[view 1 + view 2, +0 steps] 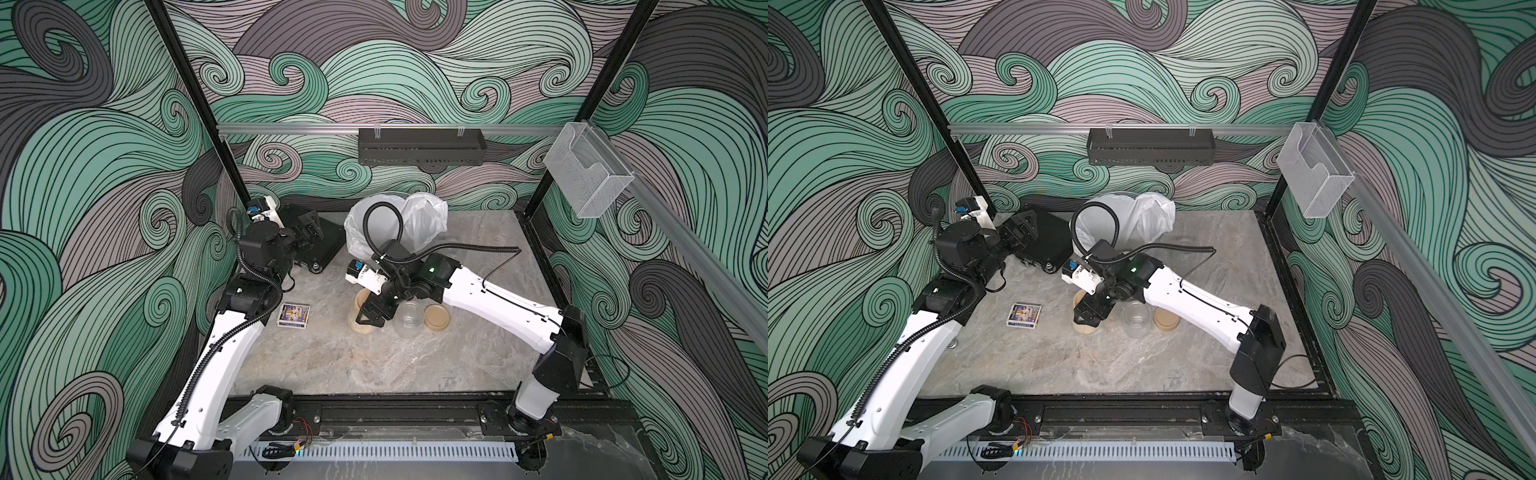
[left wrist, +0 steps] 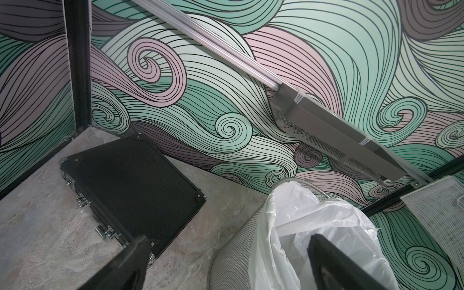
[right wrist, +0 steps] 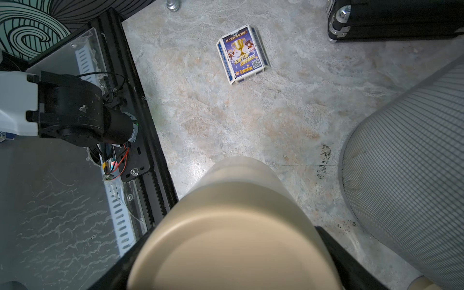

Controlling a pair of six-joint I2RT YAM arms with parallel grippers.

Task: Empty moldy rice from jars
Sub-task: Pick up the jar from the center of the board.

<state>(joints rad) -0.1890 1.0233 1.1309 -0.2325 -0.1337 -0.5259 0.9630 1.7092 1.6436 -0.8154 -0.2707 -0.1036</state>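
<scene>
The left gripper (image 2: 227, 241) is held wide and empty. Moldy rice (image 1: 362, 329) is seen in a lidded jar (image 1: 358, 307) above the table (image 1: 374, 365), clasped by the right gripper (image 1: 371, 319). Beside it, an emptied jar (image 1: 409, 318) and its loose lid (image 1: 436, 318) are seen.

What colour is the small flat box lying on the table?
The box is mostly blue-purple with a gold trophy picture and white edges, clearest in the right wrist view.

We note teal, mauve and grey swirls on the walls (image 1: 374, 62); marbled grey-beige tabletop (image 1: 353, 365); tan jar lid (image 3: 233, 251); purple-blue card box (image 3: 242, 54); silver mesh bin (image 3: 406, 163), white liner (image 2: 313, 226); ribbed black case (image 2: 130, 180).
</scene>
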